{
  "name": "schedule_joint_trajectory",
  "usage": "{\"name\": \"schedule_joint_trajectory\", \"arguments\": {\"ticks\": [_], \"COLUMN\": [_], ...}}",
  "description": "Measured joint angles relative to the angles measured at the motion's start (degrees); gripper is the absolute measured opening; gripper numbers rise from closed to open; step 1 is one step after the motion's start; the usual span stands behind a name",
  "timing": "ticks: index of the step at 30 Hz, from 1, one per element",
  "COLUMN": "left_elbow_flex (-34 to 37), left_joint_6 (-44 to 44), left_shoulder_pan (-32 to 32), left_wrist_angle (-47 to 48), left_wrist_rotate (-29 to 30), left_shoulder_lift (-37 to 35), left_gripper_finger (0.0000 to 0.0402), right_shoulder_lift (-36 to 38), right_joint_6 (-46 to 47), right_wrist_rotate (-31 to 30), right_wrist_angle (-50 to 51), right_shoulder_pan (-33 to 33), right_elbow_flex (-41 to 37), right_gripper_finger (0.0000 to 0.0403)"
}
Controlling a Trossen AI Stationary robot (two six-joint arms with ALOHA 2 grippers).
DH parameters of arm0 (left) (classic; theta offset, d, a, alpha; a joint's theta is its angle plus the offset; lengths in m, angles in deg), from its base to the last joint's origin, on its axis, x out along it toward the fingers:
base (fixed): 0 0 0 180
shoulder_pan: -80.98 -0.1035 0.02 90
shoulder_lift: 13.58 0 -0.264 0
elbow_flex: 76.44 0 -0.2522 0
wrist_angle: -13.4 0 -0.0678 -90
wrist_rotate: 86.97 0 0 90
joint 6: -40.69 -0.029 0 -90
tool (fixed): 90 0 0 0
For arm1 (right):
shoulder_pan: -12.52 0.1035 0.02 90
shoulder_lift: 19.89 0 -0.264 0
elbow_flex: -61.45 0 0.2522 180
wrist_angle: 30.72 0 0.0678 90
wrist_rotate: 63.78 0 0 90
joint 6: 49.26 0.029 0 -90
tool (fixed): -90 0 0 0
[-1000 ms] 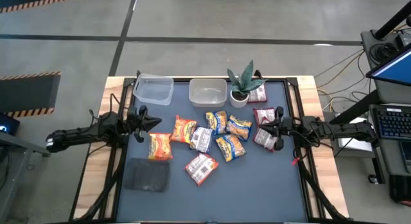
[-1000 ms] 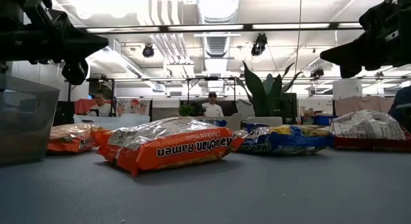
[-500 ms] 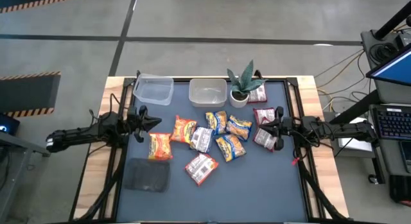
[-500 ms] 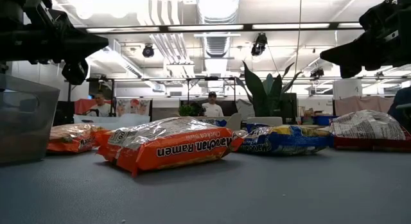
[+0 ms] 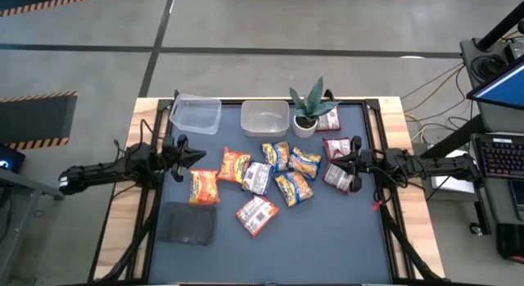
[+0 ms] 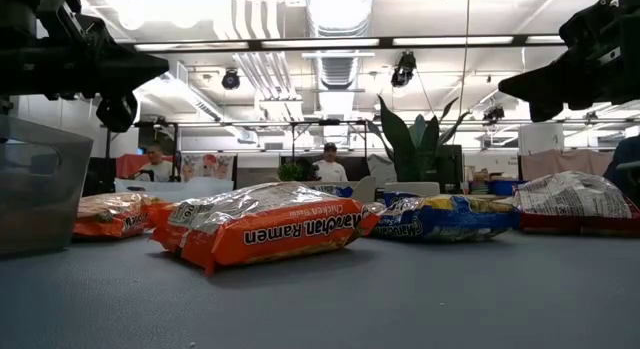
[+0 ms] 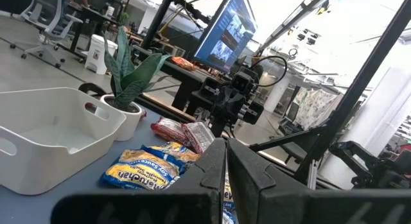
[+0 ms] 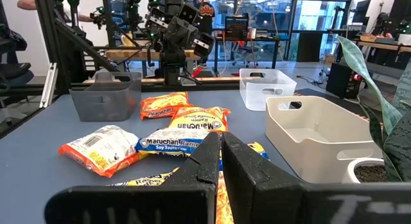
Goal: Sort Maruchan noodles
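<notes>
The left gripper [image 5: 199, 157] hovers closed and empty at the mat's left edge. The noodle packets [image 5: 270, 181] lie scattered mid-mat, before two empty tubs [image 5: 229, 116]. The right gripper [image 5: 337, 161], closed and empty, hovers beside the red packets [image 5: 337, 155]. Sorting appears unstarted; the next move requires opening over one packet.

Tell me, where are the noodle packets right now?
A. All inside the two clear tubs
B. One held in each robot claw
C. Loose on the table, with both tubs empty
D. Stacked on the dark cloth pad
C: the noodle packets lie scattered on the mat, the two clear tubs hold nothing, and both grippers are shut on nothing.
</notes>
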Motion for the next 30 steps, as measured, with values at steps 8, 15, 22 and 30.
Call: {"name": "schedule_joint_trajectory", "arguments": {"ticks": [8, 15, 22, 30], "left_elbow_flex": [0.0, 0.0, 0.0, 0.0], "left_joint_6": [0.0, 0.0, 0.0, -13.9], "left_shoulder_pan": [0.0, 0.0, 0.0, 0.0], "left_wrist_angle": [0.0, 0.0, 0.0, 0.0], "left_wrist_rotate": [0.0, 0.0, 0.0, 0.0], "left_shoulder_lift": [0.0, 0.0, 0.0, 0.0], "left_gripper_finger": [0.0, 0.0, 0.0, 0.0], "right_shoulder_lift": [0.0, 0.0, 0.0, 0.0], "right_joint_6": [0.0, 0.0, 0.0, 0.0], "right_wrist_rotate": [0.0, 0.0, 0.0, 0.0], "right_wrist_angle": [0.0, 0.0, 0.0, 0.0], "right_shoulder_pan": [0.0, 0.0, 0.0, 0.0], "right_elbow_flex": [0.0, 0.0, 0.0, 0.0], "right_gripper_finger": [0.0009, 0.0009, 0.0009, 0.0009]}}
